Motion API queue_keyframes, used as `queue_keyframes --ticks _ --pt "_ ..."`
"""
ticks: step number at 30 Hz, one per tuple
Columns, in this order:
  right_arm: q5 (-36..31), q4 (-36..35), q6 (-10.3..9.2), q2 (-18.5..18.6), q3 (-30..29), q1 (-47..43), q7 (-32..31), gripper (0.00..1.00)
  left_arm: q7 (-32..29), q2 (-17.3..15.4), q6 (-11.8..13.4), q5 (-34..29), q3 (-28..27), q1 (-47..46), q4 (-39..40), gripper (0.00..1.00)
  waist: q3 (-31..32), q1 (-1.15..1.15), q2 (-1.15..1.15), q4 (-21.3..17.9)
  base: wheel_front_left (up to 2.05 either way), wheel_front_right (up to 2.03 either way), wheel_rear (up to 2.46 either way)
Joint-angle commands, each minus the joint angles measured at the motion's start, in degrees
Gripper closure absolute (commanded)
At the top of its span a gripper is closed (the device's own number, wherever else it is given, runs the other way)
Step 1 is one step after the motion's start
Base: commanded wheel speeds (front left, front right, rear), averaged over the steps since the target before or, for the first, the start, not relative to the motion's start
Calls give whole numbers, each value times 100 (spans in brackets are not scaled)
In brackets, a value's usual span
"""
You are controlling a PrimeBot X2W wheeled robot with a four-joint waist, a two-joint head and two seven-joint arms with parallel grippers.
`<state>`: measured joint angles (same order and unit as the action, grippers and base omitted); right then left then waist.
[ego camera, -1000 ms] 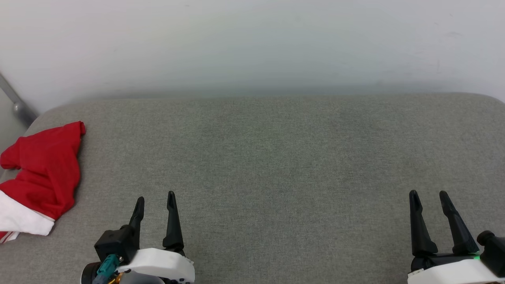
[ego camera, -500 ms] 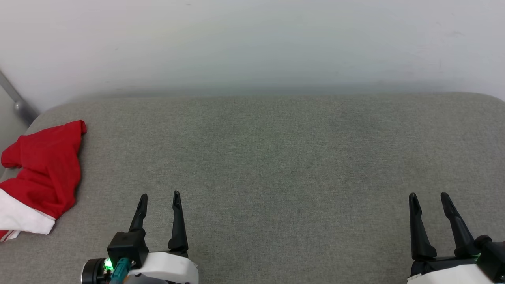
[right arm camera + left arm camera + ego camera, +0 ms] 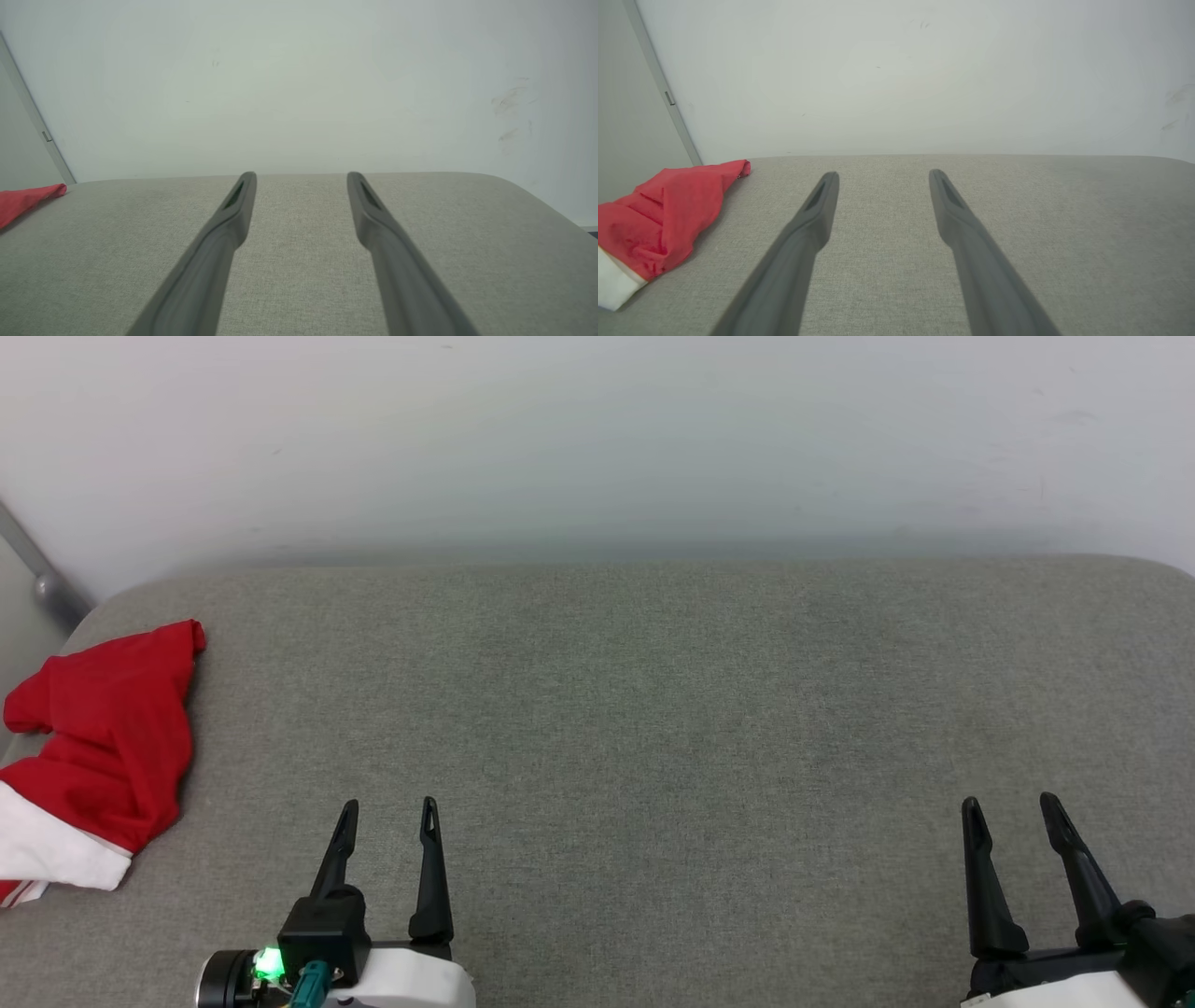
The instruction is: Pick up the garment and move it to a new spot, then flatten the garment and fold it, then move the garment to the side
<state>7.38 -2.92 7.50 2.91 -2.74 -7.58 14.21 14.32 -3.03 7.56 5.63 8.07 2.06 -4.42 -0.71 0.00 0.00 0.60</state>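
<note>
the garment [image 3: 103, 737] lies crumpled at the far left edge of the grey fabric-covered desk [image 3: 653, 709], red body bunched in folds, one white sleeve [image 3: 47, 859] nearest the robot and partly cut off by the head view's edge. the left pincer [image 3: 388, 805] hovers well above the bare desk to the right of the garment, near but apart from it, fingers spread and holding nothing. the right pincer [image 3: 1009, 801] is well apart on the other side, also spread and empty.

the garment looks light, soft and limp. it will likely sag and drape when lifted, and a grip on one layer may let the rest trail or unfold. it should not slip much on the cloth desk. a good hold seems to be the raised red fold near its right edge, or the peak pointing toward the wall [image 3: 597, 448], where the fingers can close over a ridge of fabric. pinching too shallowly risks losing it.
</note>
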Motion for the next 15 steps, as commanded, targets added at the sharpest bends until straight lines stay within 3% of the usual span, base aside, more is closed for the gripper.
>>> queue_keyframes --ticks 1,15 --pt "-117 -37 -2 -5 1 -82 60 0 50 -1 0 -120 5 42 12 0 0 0 0 -1 0 0 0" --pt "-84 23 -2 -5 0 -76 101 0 91 15 -22 -127 -24 85 -55 0 32 0 0 17 0 0 0"
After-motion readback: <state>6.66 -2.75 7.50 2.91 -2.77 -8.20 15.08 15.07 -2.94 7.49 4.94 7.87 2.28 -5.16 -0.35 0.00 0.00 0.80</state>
